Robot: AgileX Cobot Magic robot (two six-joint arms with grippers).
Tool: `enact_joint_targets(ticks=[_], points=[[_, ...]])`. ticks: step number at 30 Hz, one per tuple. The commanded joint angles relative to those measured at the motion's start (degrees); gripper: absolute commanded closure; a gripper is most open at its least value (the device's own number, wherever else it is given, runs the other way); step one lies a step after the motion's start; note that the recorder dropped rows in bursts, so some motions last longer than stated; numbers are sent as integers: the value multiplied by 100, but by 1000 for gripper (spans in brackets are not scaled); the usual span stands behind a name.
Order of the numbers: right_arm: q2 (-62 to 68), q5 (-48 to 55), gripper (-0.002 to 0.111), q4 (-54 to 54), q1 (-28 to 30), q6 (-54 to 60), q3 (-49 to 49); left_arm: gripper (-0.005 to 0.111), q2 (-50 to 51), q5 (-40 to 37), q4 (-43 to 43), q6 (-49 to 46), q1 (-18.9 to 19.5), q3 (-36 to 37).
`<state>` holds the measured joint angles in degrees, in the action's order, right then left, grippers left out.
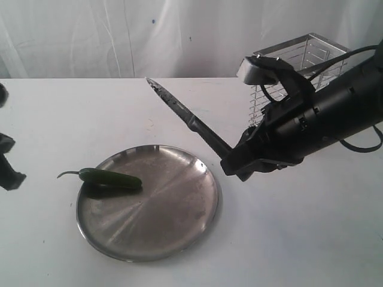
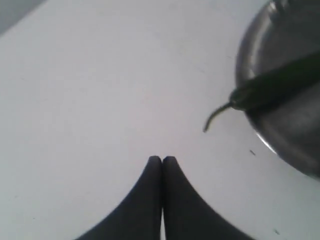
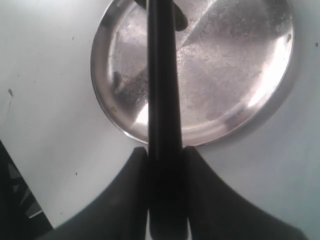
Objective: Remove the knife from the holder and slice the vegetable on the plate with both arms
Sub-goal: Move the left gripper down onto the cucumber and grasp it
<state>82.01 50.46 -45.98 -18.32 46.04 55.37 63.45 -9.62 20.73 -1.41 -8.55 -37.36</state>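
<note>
Two arms are mine, and only the right one is carrying anything. In the exterior view, my right gripper (image 1: 234, 164) is clamping the black handle of the knife (image 1: 179, 112), whose dark blade is slanting up and away over the far rim of the plate (image 1: 179, 239). The holder (image 1: 299, 60) is standing behind my right arm, well apart from the blade. The vegetable (image 1: 111, 178) is lying on the plate's left part, its stem poking past the rim. My left gripper (image 1: 9, 173) is waiting at the left edge, near the pepper but not touching it.

From my left wrist, I am seeing my fingers (image 2: 145, 200) pressed together on nothing, with the pepper's stem end just beyond them.

From my right wrist, my fingers (image 3: 127, 200) are squeezing the handle from both sides, the knife running out over the plate toward the pepper's far tip.

To do this well, I judge that I should be tipping the blade down before travelling, and pinning the pepper with my left first.
</note>
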Motion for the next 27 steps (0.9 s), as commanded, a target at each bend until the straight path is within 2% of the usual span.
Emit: enact_joint_targets(ticks=[1,4,6,8,10,14,16,19,22,23,26,27], points=[[-15,-105,108,-47,-9,1,-21,107,185,-1194,-138,-946,-930,-485],[-15,-154,108,-47,-9,-29,-21,107,626,-2652,-399,-2382,-1561,-1117],[-2,-165,108,-35,-9,-36,-21,107,1007,-3653,-830,-3454,-1758,-1493],[12,-165,108,-10,-9,-36,-34,107,1280,-4050,-1124,-4061,-1836,-1703],[12,-220,108,-10,-9,-36,-90,107,1422,-3694,-1281,-4317,-1848,-1754],[24,-410,108,-7,-9,-36,-187,107,1472,-2410,-1306,-4381,-1848,-1744],[24,-543,108,-7,-9,-36,-187,106,1472,-2114,-1306,-4335,-1848,-1744],[24,-715,108,-7,-9,-131,-187,90,1571,-2260,-1159,-4630,-1848,-1744],[24,-741,108,-7,-9,-143,-187,62,1740,-2591,-745,-4891,-1836,-1744],[24,-741,108,-7,-9,-143,-187,46,1787,-2614,-565,-4893,-1836,-1744],[24,-741,108,84,-9,-166,-187,13,1852,-2145,-297,-4853,-1836,-1744],[24,-741,108,98,-9,-232,-187,6,1860,-1977,-343,-4787,-1836,-1744]])
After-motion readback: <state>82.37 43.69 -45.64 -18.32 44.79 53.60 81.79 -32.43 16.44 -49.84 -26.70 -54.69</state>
